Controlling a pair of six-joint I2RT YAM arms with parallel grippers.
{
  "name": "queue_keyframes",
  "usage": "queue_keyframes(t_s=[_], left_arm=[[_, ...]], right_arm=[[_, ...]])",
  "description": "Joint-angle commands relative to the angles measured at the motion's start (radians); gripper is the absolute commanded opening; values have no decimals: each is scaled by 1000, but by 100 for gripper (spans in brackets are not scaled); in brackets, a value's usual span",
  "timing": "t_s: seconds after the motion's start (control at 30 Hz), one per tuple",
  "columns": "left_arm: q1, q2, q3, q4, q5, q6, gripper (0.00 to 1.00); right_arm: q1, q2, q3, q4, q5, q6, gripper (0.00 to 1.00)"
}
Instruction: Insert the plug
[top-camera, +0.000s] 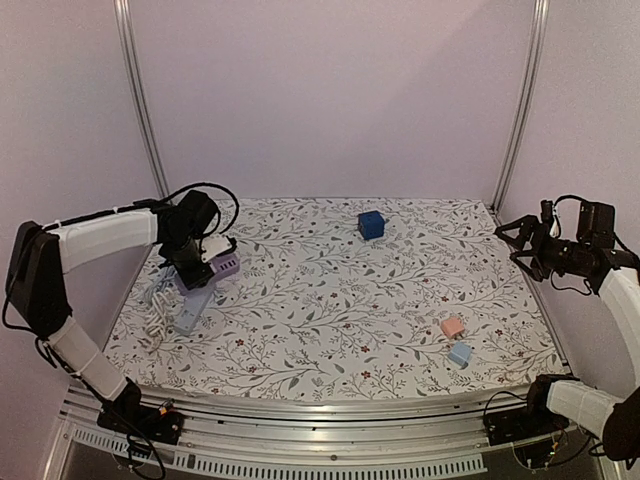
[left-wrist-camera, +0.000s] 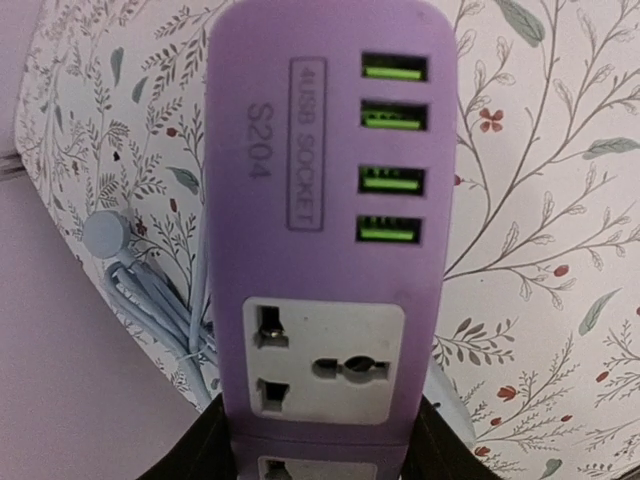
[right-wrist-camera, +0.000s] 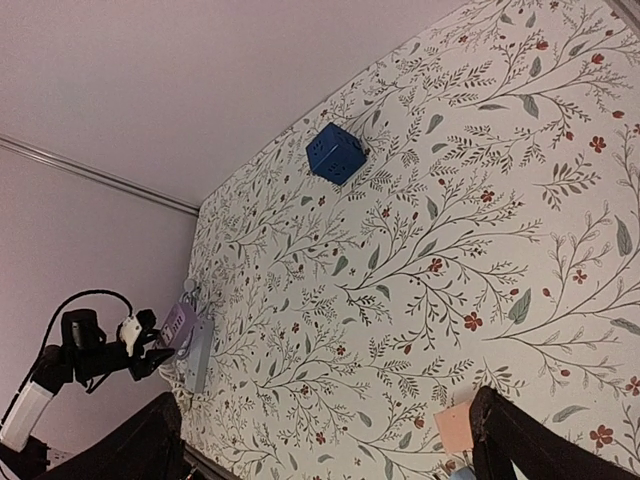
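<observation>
purple power strip (left-wrist-camera: 320, 200) shows four green usb ports (left-wrist-camera: 390, 182), clamped in left fingers (left-wrist-camera: 195, 455); right fingers (right-wrist-camera: 530, 445) wide.

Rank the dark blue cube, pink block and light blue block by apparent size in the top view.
Largest: dark blue cube.
Then pink block and light blue block, which look alike, so unranked.

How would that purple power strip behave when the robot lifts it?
Probably stiff: the purple power strip looks like a hard plastic bar. The bundled cable beside it looks floppy and would likely trail or tug.
</observation>
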Motion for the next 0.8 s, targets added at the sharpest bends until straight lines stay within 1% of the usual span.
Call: queue_keyframes(t_s=[0.0,0.37,0.53,0.77], left_arm=[[-13,-106,38,-14,-69,-26,0],[-21,-322,96,-16,-94,-52,0],[-42,-433,149,18,-16,-92,0],[-61,-558,194,94,18,-126,0]], right_arm=[[4,-18,-7,-14,-12,-6,99],[5,-29,-20,-4,-17,13,99],[5,-38,-34,-4,-5,21,99],[5,-53,-63,2,-1,39,99]])
